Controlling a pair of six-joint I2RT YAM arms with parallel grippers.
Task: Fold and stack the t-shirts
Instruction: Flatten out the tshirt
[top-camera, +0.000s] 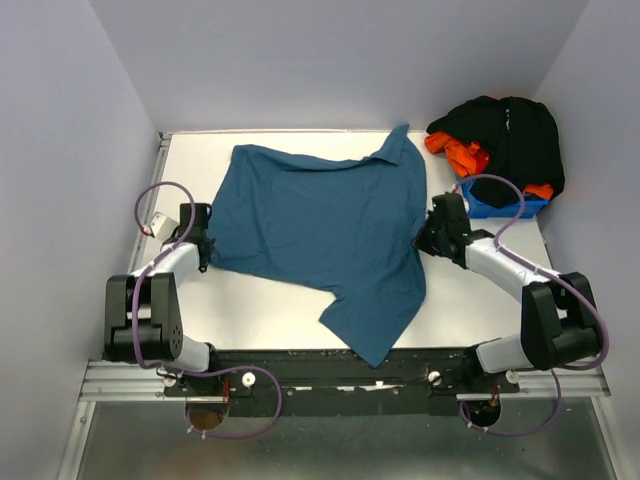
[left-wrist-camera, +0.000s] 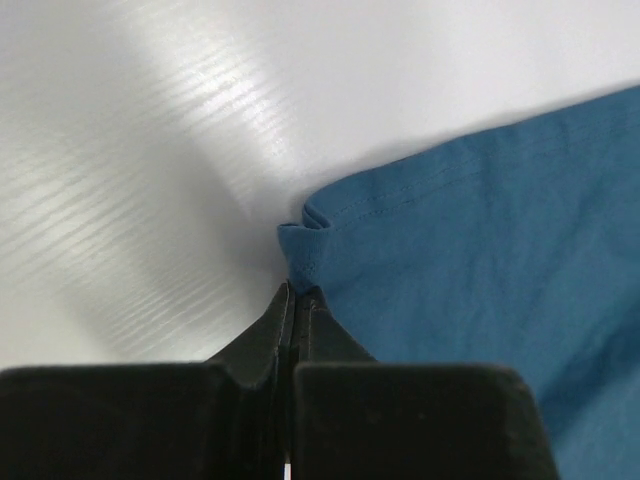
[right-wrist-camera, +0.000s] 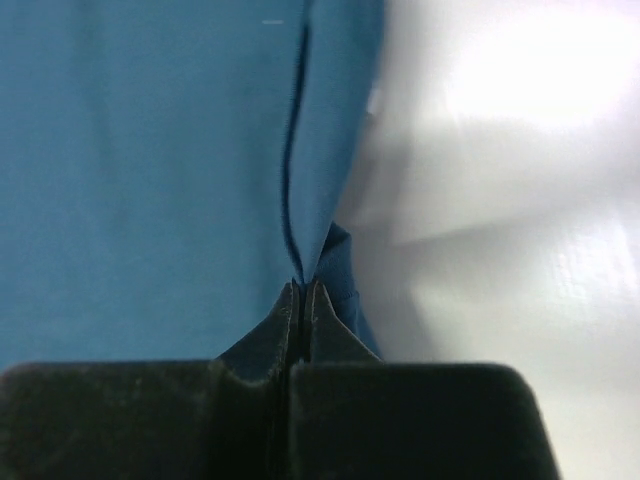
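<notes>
Reaching inward low, both jaws pinching teal t-shirt (top-camera: 330, 230) edges

The right pincer (right-wrist-camera: 301, 292) is pressed together, pinching a fold of the teal-blue t-shirt (right-wrist-camera: 150, 170). White tabletop (right-wrist-camera: 500, 200) lies to its right.

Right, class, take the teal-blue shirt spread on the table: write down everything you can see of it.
The teal-blue shirt is soft, matte knit cloth with stitched hems and a sleeve at its far right corner. It lies spread open on the white table, skewed and lightly wrinkled, with one corner reaching past the near edge. The left gripper is shut on a hemmed corner at its left edge; the right gripper is shut on a raised fold at its right edge.
</notes>
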